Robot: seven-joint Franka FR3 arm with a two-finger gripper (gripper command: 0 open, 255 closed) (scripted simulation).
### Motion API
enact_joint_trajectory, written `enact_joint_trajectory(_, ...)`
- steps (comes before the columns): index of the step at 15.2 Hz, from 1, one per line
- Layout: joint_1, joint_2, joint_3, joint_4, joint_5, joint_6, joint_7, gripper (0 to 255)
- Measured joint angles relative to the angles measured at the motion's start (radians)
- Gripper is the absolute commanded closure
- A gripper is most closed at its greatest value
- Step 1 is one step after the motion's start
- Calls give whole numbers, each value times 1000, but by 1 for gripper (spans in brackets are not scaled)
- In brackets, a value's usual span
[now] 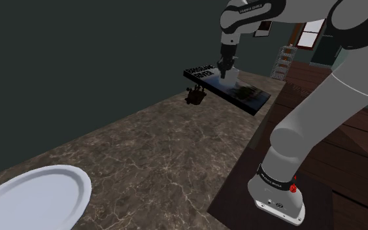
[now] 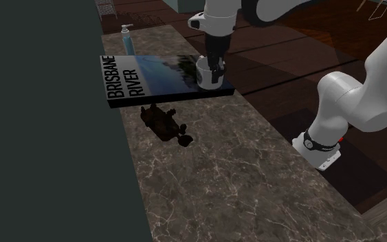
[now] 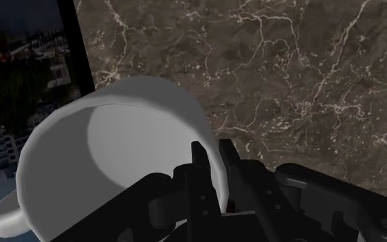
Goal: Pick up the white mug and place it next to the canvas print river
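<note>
Black end effector (image 3: 212, 157) closed on the wall of a white mug (image 3: 116, 137), mug held over the edge of the Brisbane River canvas print (image 2: 150, 75), dark marbled desk (image 2: 219, 172) seen beneath.

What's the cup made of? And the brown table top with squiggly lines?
The mug looks smooth and plain white, maybe ceramic; nothing settles it. The counter looks like smooth brown marble or similar stone: pale veins run through it.

Gripper (image 2: 216, 67) clasping the rim of the white mug (image 2: 205, 79) over the canvas print (image 2: 150, 79) lying on the marble bench (image 2: 240, 179); dark figurine (image 2: 163, 122) beside it.
</note>
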Motion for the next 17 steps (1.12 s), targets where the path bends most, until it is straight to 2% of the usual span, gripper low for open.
enact_joint_trajectory(17, -4, 48, -15, -191, -3, 237, 8, 255)
